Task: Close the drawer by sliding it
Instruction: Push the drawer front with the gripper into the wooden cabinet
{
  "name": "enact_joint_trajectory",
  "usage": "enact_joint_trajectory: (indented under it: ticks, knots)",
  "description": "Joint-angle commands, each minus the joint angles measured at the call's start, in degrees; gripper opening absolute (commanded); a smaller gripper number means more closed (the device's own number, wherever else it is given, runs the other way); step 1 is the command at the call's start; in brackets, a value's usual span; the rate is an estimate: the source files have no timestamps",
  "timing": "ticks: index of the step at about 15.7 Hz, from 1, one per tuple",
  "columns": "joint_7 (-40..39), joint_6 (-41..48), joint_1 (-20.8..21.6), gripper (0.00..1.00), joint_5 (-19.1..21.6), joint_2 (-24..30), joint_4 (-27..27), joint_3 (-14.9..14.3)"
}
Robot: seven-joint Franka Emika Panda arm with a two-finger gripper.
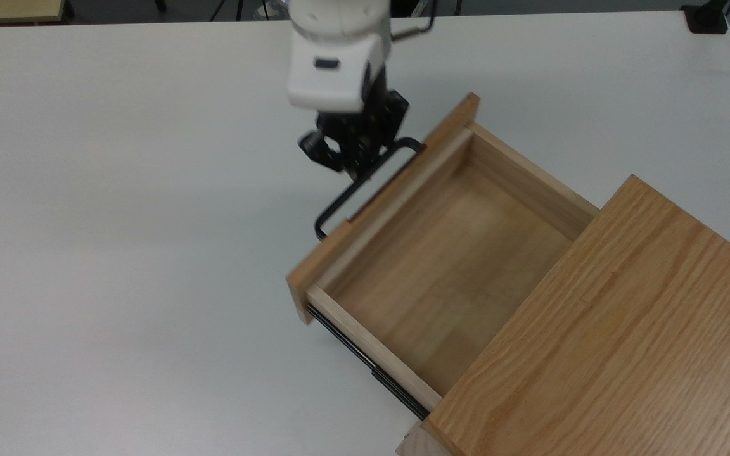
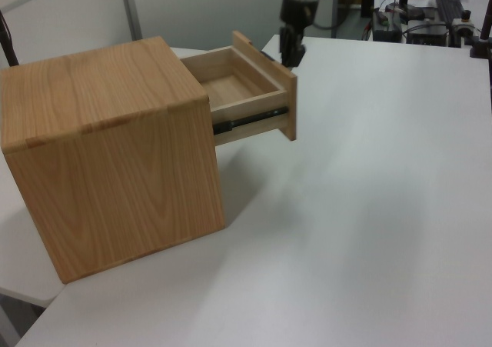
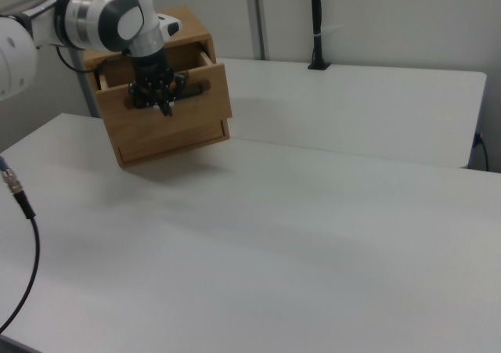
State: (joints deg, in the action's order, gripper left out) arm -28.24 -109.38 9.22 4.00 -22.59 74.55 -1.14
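Note:
The light wooden drawer (image 1: 454, 266) sticks partly out of the oak cabinet box (image 1: 625, 329), its flat front panel (image 1: 390, 202) facing the top view's upper left. My gripper (image 1: 357, 170) hangs fingers-down, shut, against the thin black U-shaped handle (image 1: 339, 206), pressing at its upper end. In the left view the gripper (image 2: 290, 55) touches the drawer front (image 2: 286, 101) from the far side. In the right view the gripper (image 3: 164, 106) sits in front of the drawer front (image 3: 176, 126), by the handle (image 3: 194, 89). A black side rail (image 1: 365, 364) shows along the drawer.
The cabinet stands on a wide white table (image 1: 118, 221). A black clamp base (image 1: 707, 19) sits at the top view's upper right corner. In the right view a black post (image 3: 316, 24) rises at the back and a cable (image 3: 19, 204) hangs at the left.

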Motion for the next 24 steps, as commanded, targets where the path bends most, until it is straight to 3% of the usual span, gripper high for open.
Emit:
enact_joint_trajectory:
  ticks: [1, 8, 15, 19, 24]
  knots:
    - [2.5, -4.3, 3.2, 0.09, 0.8, -5.4, -5.7, -1.3]
    - [9.8, -14.2, 7.6, 0.04, 0.7, -10.8, -8.4, -1.6]
    - [20.3, -28.7, 11.8, 0.04, 0.7, -16.6, -10.5, -6.1]
    - [23.7, -30.2, 12.3, 0.04, 0.7, -17.0, -10.6, -6.1]
    - [33.9, -32.2, 13.1, 0.04, 0.7, -16.9, -11.9, -6.2]
